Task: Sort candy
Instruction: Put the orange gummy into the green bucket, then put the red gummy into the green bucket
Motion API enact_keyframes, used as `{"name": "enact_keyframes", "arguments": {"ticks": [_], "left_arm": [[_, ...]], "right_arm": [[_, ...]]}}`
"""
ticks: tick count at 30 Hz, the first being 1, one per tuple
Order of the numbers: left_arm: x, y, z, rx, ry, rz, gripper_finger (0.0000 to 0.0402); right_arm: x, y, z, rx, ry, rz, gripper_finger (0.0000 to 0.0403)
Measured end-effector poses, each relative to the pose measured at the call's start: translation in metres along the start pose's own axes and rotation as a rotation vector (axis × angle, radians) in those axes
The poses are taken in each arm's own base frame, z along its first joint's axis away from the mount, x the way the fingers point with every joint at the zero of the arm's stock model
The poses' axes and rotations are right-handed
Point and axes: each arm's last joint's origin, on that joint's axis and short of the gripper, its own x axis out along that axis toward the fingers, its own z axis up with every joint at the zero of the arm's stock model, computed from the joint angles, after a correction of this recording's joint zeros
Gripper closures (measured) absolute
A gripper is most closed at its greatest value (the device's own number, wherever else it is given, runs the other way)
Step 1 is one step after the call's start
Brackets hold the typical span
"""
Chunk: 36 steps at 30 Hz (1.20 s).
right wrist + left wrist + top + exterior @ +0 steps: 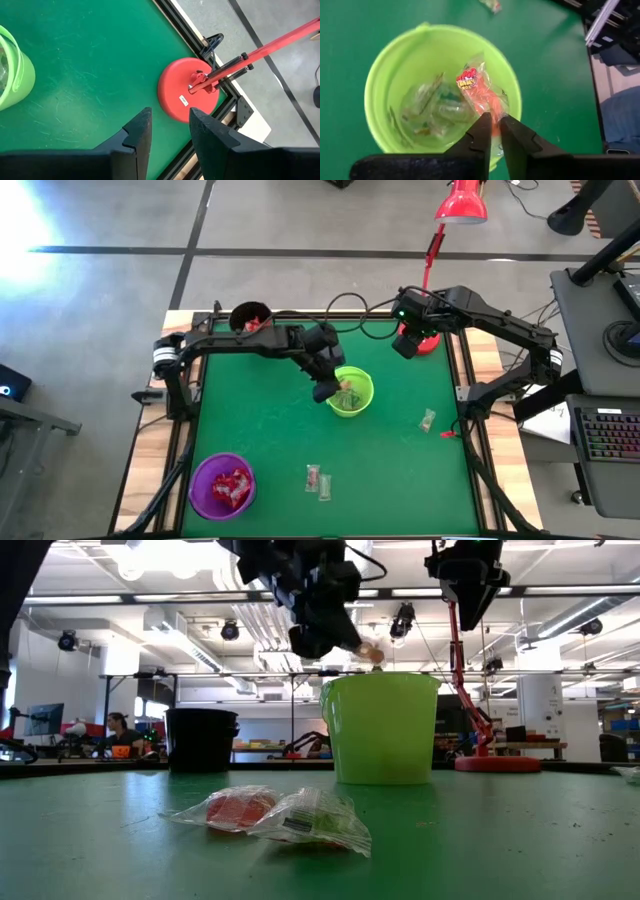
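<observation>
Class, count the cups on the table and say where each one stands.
3. The black cup stands at the far left corner, the green cup near the middle under the left gripper, and the purple cup at the near left. None seems hidden.

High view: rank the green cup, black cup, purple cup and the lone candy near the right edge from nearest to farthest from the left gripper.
From the left gripper, over the green cup's rim:
1. green cup, directly beneath it, mid-table.
2. lone candy, toward the right edge, and black cup, back left corner: too close to call.
3. purple cup, front left corner.
</observation>
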Motion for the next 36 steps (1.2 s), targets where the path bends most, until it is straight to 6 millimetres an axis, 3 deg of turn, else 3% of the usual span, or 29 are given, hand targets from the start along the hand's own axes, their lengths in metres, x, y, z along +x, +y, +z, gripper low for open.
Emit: {"name": "enact_keyframes", "arguments": {"ticks": [6,13,21,25,31,36], "left_arm": [[-0.003,-0.008,0.012,0.086,-0.017,-0.009,0.0326],[-0.025,-0.018,0.026,0.091,-0.003,0.031,0.0276],[-0.068,-0.035,0.034,0.145,0.111,0.136,0.0271],[-0.085,-0.039,0.031,0.147,0.195,0.218,0.0271],[-0.099,-0.044,0.026,0.121,0.273,0.235,0.0271],[-0.097,-0.043,0.021,0.097,0.316,0.235,0.0271]], "right_arm": [[0.0,0.0,-0.001,-0.009,0.011,-0.003,0.0282],[0.0,-0.003,-0.01,-0.062,0.097,-0.021,0.0282],[-0.011,0.002,-0.019,0.042,0.136,0.211,0.0282],[-0.02,0.003,-0.025,0.107,0.126,0.245,0.0282],[-0.03,0.005,-0.033,0.099,0.095,0.265,0.0282],[-0.032,0.012,-0.035,0.111,0.096,0.275,0.0282]]}}
